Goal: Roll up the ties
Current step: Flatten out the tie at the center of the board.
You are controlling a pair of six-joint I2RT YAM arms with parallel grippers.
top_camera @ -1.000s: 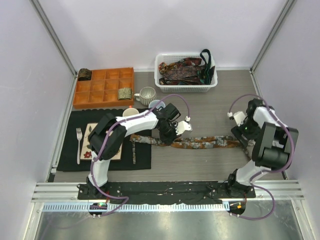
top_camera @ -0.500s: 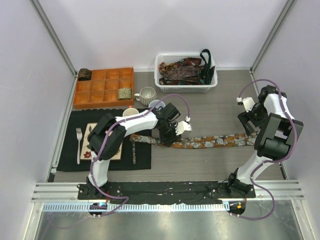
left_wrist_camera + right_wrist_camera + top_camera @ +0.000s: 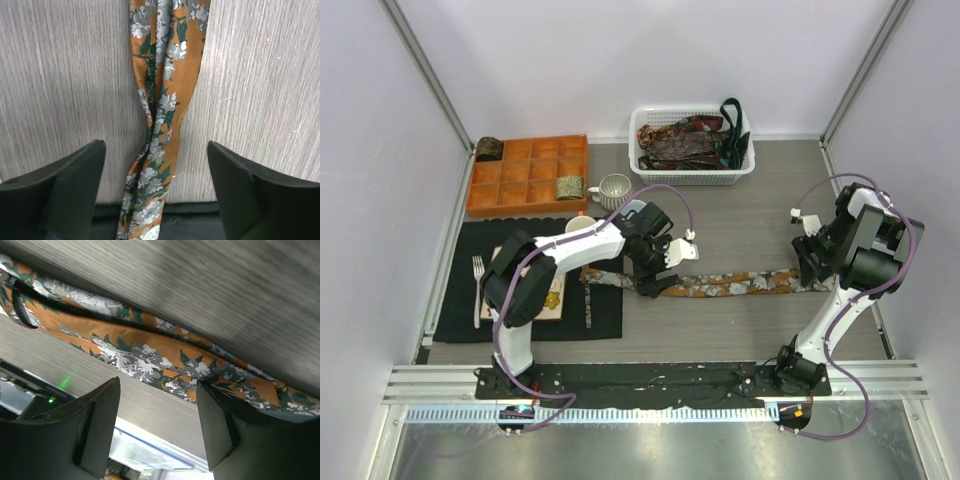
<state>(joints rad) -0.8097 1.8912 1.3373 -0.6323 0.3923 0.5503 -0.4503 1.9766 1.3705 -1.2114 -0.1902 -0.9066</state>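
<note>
The tie (image 3: 740, 284) lies on the table (image 3: 720, 335), basket (image 3: 692, 177) behind it.

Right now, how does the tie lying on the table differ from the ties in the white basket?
The orange floral tie lies stretched out in one long strip; the basket ties are heaped together. The orange floral tie shows grey flowers on orange; the basket ties look darker, brown-red, one dark green. Both are patterned fabric and look unrolled.

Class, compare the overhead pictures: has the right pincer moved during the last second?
Yes. The right pincer has shifted slightly toward the back, though it remains by the end of the patterned tie.
</note>
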